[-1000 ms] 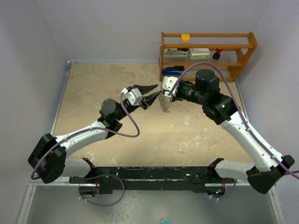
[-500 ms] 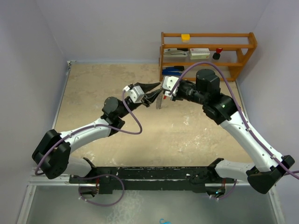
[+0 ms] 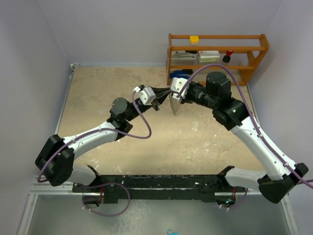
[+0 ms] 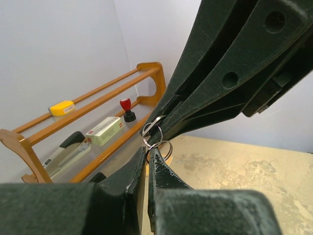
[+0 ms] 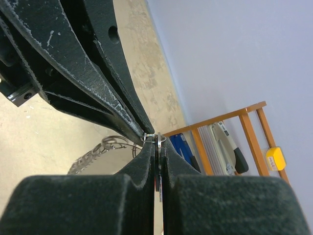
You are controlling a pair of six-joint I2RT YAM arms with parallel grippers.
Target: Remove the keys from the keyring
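Where the two arms reach in from the near edge of the worktop (image 3: pixel 98 98) and meet above its far half, the left gripper (image 4: pixel 148 152) is pinched fully closed. Its tips rest against small wire loops (image 4: pixel 153 133), and whether it nips one cannot be told. Tip to tip with it, the right gripper (image 5: pixel 157 143) is clamped on the top of the keyring (image 3: pixel 174 106), whose silvery chain hangs free above the worktop. Beyond them, at the far right corner, stands a wooden shelf (image 3: pixel 217 36).

Pale lilac walls (image 3: pixel 122 29), beige mottled tabletop (image 3: pixel 98 93), wooden shelf (image 3: pixel 230 36) far right.
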